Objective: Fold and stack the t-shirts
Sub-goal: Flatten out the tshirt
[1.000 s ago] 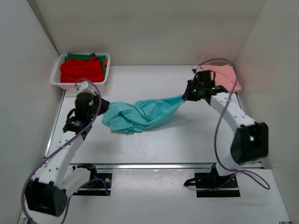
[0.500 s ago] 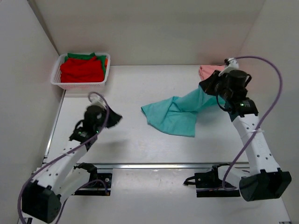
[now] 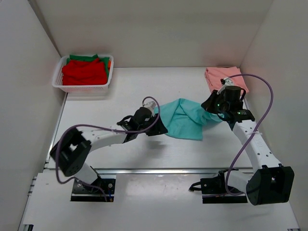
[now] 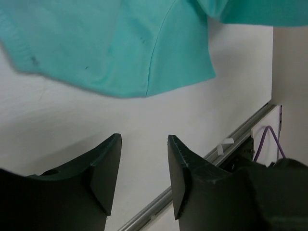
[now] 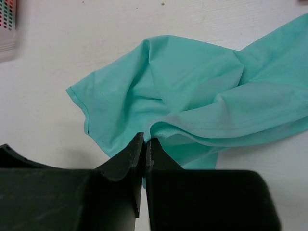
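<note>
- The left tool [image 3: 160, 130], spread and empty, had swung across to the teal t-shirt [image 3: 185, 120].
- The right tool [image 3: 213, 104] stayed pinching its edge; flattening seemed next.

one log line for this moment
left gripper open, empty | right gripper shut on teal shirt | pink shirt folded far right | red shirt in basket
</note>
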{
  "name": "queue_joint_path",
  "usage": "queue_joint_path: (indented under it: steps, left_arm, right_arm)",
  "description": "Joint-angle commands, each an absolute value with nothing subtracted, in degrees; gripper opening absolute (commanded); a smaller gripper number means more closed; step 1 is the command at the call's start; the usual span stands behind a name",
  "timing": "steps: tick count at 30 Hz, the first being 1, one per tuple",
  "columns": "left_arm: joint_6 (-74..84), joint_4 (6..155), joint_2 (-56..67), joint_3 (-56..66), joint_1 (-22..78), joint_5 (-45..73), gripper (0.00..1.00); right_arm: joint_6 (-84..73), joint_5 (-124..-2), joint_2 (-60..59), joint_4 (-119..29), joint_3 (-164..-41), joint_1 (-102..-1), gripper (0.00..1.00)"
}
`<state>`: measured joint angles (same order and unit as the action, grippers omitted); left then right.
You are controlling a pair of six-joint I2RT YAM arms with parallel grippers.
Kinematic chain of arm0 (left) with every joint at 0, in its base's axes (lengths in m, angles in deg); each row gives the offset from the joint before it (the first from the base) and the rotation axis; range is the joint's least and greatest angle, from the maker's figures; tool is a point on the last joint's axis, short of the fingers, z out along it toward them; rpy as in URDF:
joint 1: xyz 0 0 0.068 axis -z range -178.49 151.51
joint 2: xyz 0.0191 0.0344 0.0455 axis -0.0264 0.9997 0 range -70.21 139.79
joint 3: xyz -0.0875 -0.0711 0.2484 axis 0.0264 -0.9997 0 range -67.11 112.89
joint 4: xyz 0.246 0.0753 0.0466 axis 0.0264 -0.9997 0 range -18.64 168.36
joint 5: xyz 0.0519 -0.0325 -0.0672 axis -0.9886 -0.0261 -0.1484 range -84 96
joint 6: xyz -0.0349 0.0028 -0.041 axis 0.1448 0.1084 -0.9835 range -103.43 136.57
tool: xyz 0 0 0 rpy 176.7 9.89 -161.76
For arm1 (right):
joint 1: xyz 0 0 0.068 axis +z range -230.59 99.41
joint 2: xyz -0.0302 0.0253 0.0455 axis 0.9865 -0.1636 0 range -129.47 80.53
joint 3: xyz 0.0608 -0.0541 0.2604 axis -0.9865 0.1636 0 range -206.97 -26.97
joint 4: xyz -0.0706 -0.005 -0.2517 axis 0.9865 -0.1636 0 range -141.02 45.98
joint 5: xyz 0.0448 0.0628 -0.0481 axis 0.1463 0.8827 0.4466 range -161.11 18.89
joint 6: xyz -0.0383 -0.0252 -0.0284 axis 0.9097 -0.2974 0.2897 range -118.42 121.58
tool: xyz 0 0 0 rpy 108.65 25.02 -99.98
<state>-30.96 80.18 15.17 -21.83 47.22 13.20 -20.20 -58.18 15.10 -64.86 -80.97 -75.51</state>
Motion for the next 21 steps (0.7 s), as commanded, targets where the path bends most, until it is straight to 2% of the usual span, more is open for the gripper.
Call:
queue_joint_path:
  steps: [1, 4, 15, 16, 17, 19, 20, 21]
  left_arm:
    - [-33.6, 82.0, 22.5, -15.1, 49.2, 10.2, 0.55]
    - [-38.6, 83.4, 30.6, -13.6, 49.1, 9.5, 0.60]
    - [-42.4, 79.2, 43.3, -3.6, 50.5, 8.6, 0.66]
    - [-42.4, 78.7, 45.0, -1.4, 50.2, 9.1, 0.63]
    - [-42.1, 78.4, 45.7, 0.7, 50.0, 9.7, 0.57]
    - [-40.9, 76.3, 48.9, 3.5, 50.0, 11.7, 0.14]
    - [-40.7, 76.2, 49.2, 4.6, 50.0, 12.1, 0.02]
    - [-40.0, 76.1, 49.0, 4.5, 49.8, 12.9, 0.00]
  right_arm:
    - [-18.5, -58.5, 16.4, -61.0, -80.1, -76.6, 0.00]
    - [-18.2, -57.3, 15.8, -60.6, -79.8, -77.9, 0.00]
    - [-16.9, -55.4, 16.6, -60.2, -79.3, -80.5, 0.00]
    - [-17.0, -55.3, 16.9, -60.2, -78.9, -80.3, 0.00]
    - [-17.0, -55.5, 17.1, -59.9, -78.5, -80.5, 0.00]
    - [-16.4, -55.2, 17.2, -60.1, -78.0, -80.5, 0.00]
    - [-16.4, -55.2, 16.7, -60.3, -78.6, -80.2, 0.00]
    - [-15.9, -55.2, 16.7, -61.1, -78.5, -80.5, 0.00]
